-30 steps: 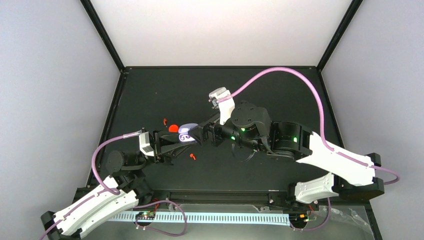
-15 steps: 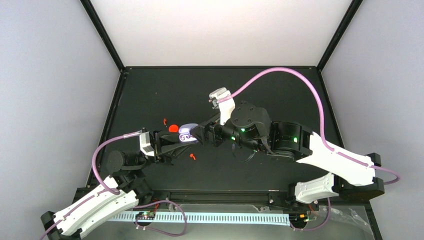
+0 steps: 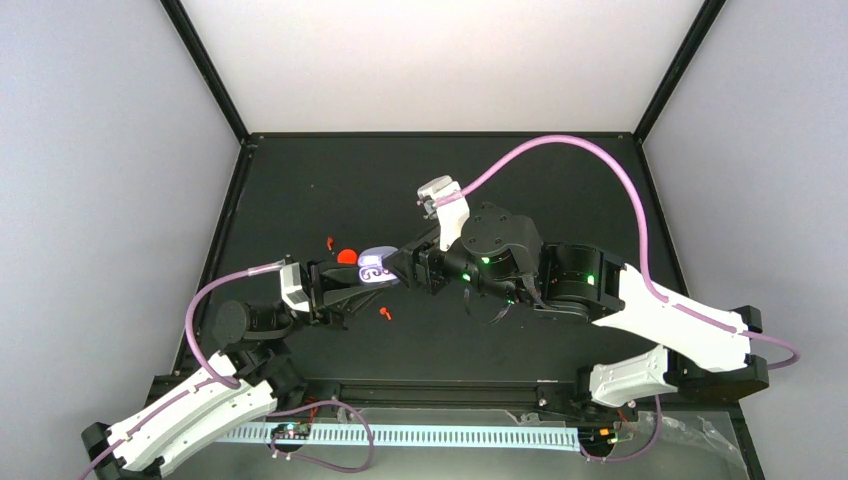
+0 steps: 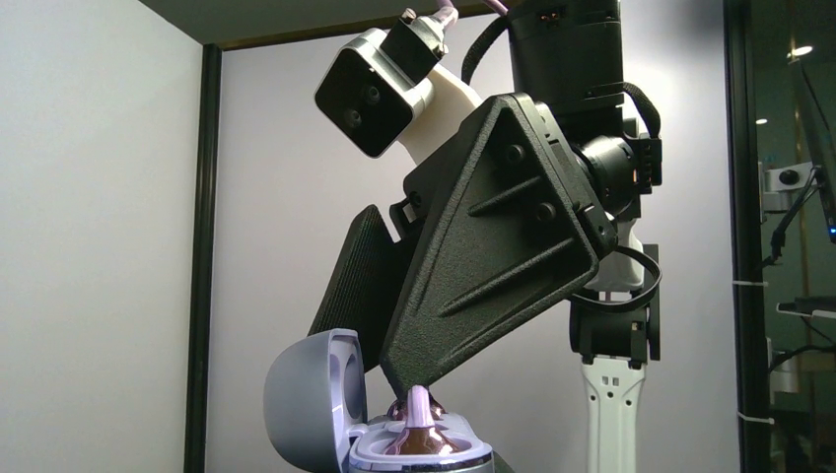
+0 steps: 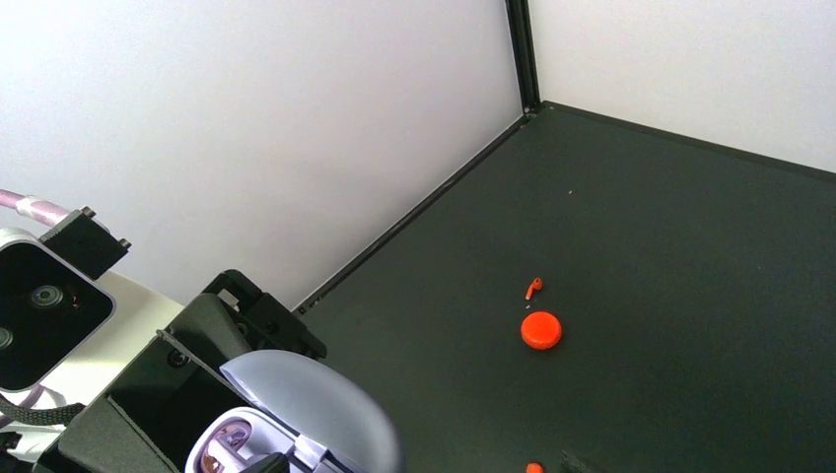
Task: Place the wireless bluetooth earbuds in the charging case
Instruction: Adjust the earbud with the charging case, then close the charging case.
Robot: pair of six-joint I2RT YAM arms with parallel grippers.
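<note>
**Lavender bud at the mouth of the open case**

My left gripper (image 3: 362,277) is almost fully closed, clamped on the lavender charging case (image 3: 376,266), which sits at its tips over the left-middle of the black table (image 3: 520,190). The case is open. In the left wrist view its lid (image 4: 308,404) stands swung back to the left with the hollow side facing inward, and the base (image 4: 463,459) lies along the bottom edge of that view.

A lavender earbud (image 4: 418,410) stands in the base with its stem pointing up and its lower end down in a socket. I cannot tell how deep it sits.

My right gripper (image 3: 397,266) reaches in from the right and tilts down over the case. Its near finger (image 4: 493,246) ends just above the bud, with the tip right at the stem, and its far finger (image 4: 357,264) runs down behind the lid. I cannot tell whether the fingers are pinching the bud or standing clear of it.

A round red-orange case (image 5: 541,330) lies closed on the table just beyond the held case. One red-orange earbud (image 5: 533,287) lies just beside it on the far side. A second red-orange earbud (image 3: 385,313) lies nearer my bases, apart from both.
</note>
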